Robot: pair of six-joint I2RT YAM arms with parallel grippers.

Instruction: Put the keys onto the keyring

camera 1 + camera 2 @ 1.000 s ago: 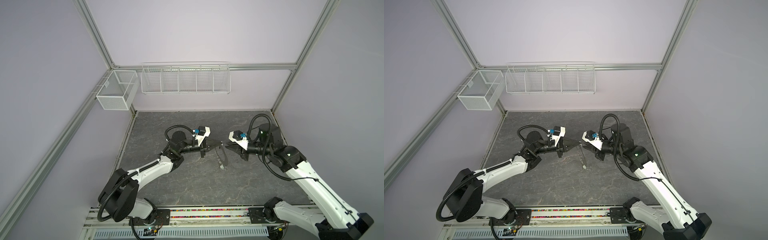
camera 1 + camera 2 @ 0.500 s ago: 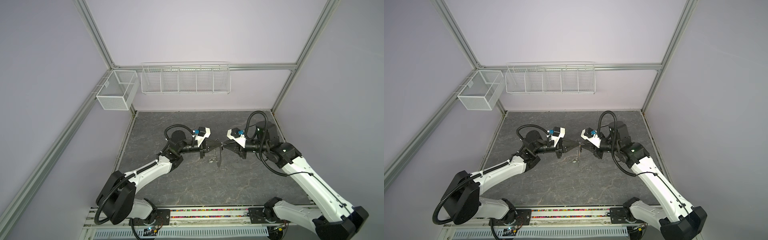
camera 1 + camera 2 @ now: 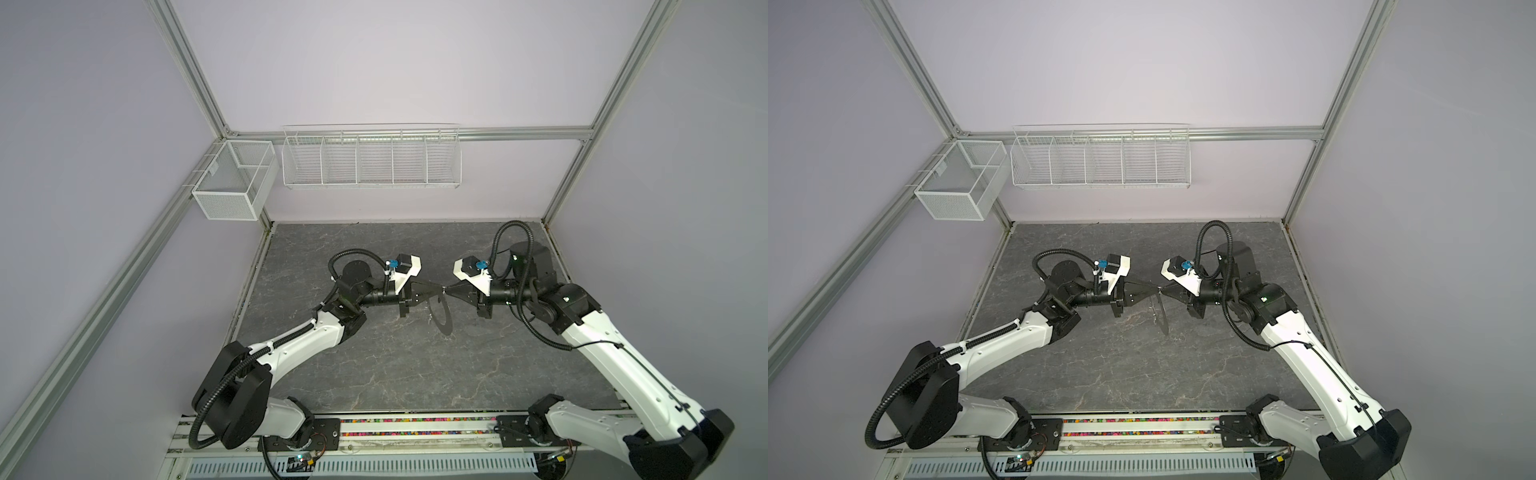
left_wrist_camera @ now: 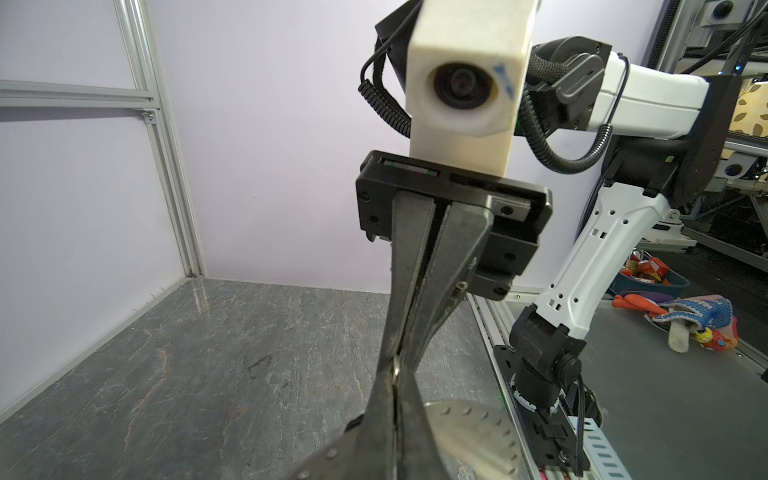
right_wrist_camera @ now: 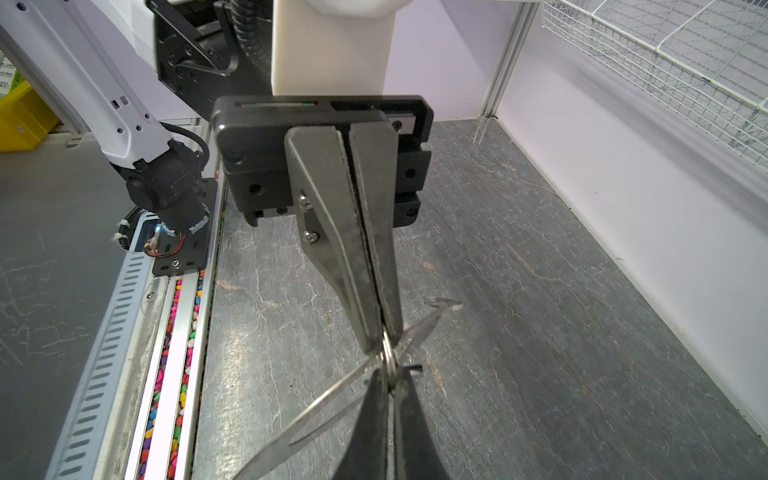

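My left gripper and right gripper meet tip to tip above the middle of the floor, as both top views show. The keyring is a flat grey disc that hangs edge-on below the tips. In the left wrist view the left gripper is shut on a small wire loop, with the disc's holed rim just beyond. In the right wrist view the right gripper is shut on the same loop, and the disc slants away edge-on. The keys are out of view.
The floor is a dark grey stone mat. A long white wire rack and a white mesh box hang on the back and left walls. A rail with coloured beads runs along the front edge.
The right gripper has moved left until it meets the left gripper's tips, and it has closed on the wire loop. The left gripper has held the keyring in place.
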